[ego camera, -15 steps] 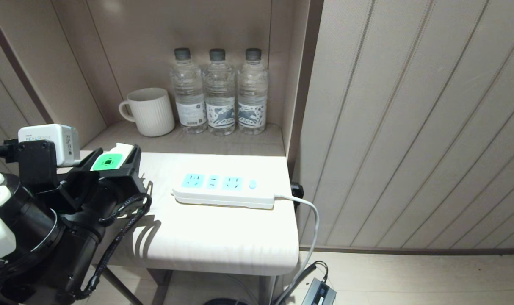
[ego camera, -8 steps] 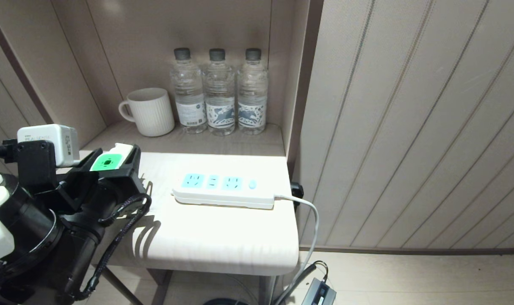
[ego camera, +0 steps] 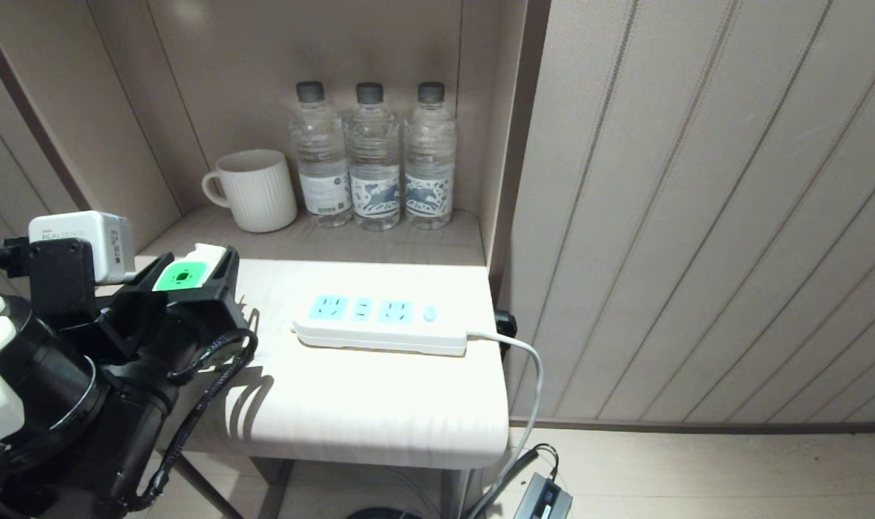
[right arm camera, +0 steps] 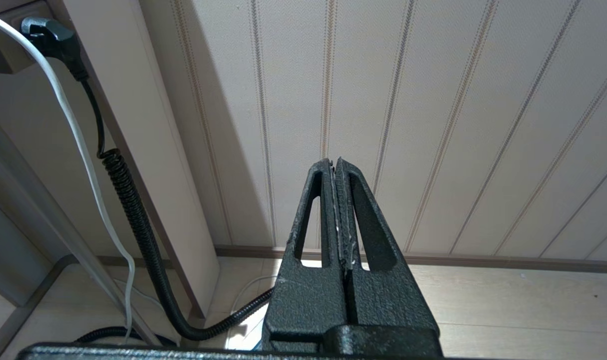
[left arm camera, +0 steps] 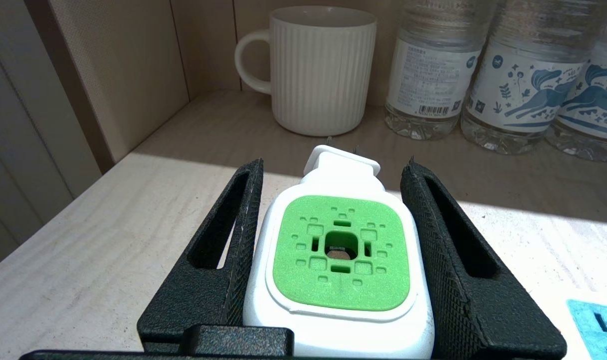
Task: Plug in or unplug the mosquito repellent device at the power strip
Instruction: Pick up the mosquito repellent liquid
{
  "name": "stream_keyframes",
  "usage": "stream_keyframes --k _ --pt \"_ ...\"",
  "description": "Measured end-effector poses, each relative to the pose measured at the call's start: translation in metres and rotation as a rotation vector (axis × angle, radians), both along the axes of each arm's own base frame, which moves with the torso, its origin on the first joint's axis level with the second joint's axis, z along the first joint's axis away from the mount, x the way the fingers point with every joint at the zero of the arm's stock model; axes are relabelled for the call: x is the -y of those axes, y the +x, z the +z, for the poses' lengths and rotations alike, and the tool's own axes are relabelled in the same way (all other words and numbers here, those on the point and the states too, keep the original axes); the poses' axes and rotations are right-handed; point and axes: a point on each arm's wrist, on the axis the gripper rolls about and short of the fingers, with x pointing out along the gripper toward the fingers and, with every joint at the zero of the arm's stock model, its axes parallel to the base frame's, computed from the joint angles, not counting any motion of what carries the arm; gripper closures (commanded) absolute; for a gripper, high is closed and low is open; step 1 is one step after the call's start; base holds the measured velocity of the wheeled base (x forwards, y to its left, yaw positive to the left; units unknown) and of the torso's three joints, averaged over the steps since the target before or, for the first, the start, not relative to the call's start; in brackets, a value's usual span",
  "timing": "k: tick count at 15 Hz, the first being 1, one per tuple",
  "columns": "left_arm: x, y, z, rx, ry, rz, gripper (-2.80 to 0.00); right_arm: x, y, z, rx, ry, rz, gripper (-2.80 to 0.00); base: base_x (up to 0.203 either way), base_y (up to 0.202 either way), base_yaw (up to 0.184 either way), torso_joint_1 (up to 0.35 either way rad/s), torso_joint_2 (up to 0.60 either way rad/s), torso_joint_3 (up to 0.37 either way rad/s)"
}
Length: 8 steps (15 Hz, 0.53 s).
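At about nine o'clock in the head view the left gripper point(ego camera: 192, 277) sits over the far-left corner of the white table point(ego camera: 351, 411), its jaws pinching the white sides of the mosquito repellent device point(ego camera: 185, 274), green face up. The power strip point(ego camera: 380, 324) lies at the table's centre, toward three o'clock from the device and well apart from it, all three socket faces vacant, so plugging in looks like the step ahead.

The likeliest trouble, as I judge it, is alignment: the plug projects from the device's far end toward the shelf, not down at the sockets, so the device must be turned before insertion; a skewed approach could jam the prongs or shove the loose strip toward the table edge, where its white cord point(ego camera: 531, 375) hangs. The grip on smooth plastic sides might also slip under push.

The left wrist view alone shows the prongs, pointing at twelve o'clock toward the ribbed mug point(left arm camera: 323, 70) and water bottles point(left arm camera: 523, 75). The right wrist view alone shows the right gripper point(right arm camera: 336, 210), jaws pressed together, parked low by the panelled wall point(right arm camera: 433, 100), near a coiled black cable point(right arm camera: 133, 210).
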Motion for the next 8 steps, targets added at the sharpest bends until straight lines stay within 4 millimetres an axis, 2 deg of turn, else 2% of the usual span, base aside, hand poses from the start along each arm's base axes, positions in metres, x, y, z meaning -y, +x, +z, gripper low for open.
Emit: stream_keyframes --k 8 --pt "0.0003 0.0001 -0.0006 -0.001 -0.001 -0.001 0.00 0.0000 0.0000 0.0000 0.000 0.000 0.000 0.00 0.000 0.000 0.000 0.000 0.00 0.000"
